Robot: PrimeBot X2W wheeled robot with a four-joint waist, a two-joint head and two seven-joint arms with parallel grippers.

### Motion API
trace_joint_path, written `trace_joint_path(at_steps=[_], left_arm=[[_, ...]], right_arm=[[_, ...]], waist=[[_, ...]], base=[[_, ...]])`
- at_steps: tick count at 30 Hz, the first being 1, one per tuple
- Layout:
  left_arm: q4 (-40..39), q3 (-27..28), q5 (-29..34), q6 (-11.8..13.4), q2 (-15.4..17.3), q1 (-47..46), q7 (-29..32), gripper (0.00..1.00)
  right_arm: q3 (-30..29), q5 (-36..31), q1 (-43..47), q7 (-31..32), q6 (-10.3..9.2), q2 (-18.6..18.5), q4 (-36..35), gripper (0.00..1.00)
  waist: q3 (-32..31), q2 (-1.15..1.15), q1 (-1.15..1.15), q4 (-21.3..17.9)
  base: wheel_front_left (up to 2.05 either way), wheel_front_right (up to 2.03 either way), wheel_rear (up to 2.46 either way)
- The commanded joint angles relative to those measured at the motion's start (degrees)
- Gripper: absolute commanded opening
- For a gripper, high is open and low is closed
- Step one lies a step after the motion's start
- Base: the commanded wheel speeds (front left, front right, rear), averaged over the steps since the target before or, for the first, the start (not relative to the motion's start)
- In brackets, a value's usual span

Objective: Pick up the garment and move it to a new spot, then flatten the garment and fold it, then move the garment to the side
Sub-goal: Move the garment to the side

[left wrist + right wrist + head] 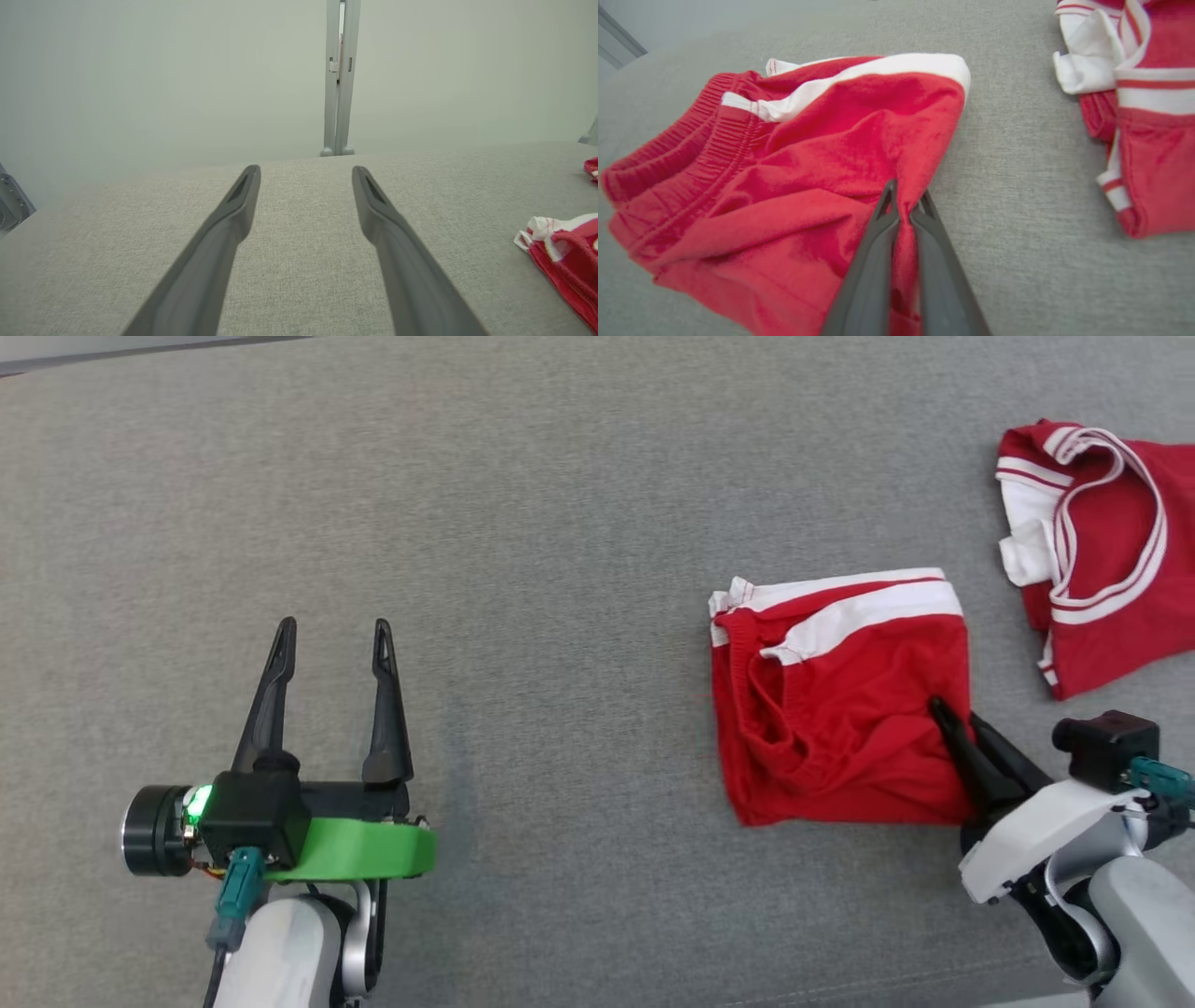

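Shorts [831, 709]: folded on the grey cloth [560, 523], right of centre, near a shirt [1111, 569].
Right gripper [952, 711]: fingers pinch the shorts' near right edge.
Left gripper [334, 625]: fingers spread, well apart from the shorts.

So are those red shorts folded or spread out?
Folded: the red shorts lie in a compact square, elastic waistband doubled on itself along one side. The right gripper pinches their edge.

Two red-and-white garments, folded shorts [840, 728] and second garment [1111, 551], plus two pincers, left pincer [334, 623] and right pincer [952, 709].
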Motion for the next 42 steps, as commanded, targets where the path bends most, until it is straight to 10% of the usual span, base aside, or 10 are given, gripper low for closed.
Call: trace_joint_path(at_steps=[1,21,30,31,32,33,42], left_arm=[[-0.1,-0.1,0.5,-0.5,0.5,-1.6,-0.1,1.00],[1.3,-4.1,2.9,-3.3,-0.2,-11.3,-0.1,1.00],[1.8,-5.2,3.8,-3.6,0.3,-13.9,0.1,1.00],[1.9,-5.2,3.7,-3.7,0.4,-14.1,0.0,1.00],[2.0,-5.2,3.7,-3.8,0.5,-14.1,0.0,1.00],[2.1,-5.2,3.6,-3.7,0.6,-14.0,0.0,1.00],[3.5,-4.5,1.7,-2.6,1.0,-9.8,0.2,1.00]], right_arm=[[-0.9,0.2,0.2,-0.3,-0.12,-0.7,-0.3,0.00],[-4.2,2.4,-20.6,-1.3,-0.12,-18.6,6.9,0.00],[-7.4,6.0,-23.4,-4.2,-0.12,-19.2,18.2,0.00],[-8.2,6.6,-23.8,-4.6,-0.12,-18.6,19.7,0.28],[-8.5,6.4,-23.9,-4.8,-0.12,-18.3,20.6,0.90],[-8.9,6.1,-24.1,-5.2,-0.12,-17.7,21.5,1.00],[-23.5,-3.2,-12.8,-6.0,-0.12,-8.5,9.6,1.00]], waist=[[2.4,0.00,0.00,-5.0],[12.0,0.00,0.00,-4.2],[14.5,0.00,0.00,-4.5],[14.4,0.00,0.00,-4.5],[14.3,0.00,0.00,-4.5],[13.9,0.00,0.00,-4.6],[7.1,0.00,0.00,-6.4]], base=[[0.00,0.00,0.00],[0.00,0.00,0.00],[0.00,0.00,0.00],[0.00,0.00,0.00],[0.00,0.00,0.00],[0.00,0.00,0.00],[0.00,0.00,0.00]])
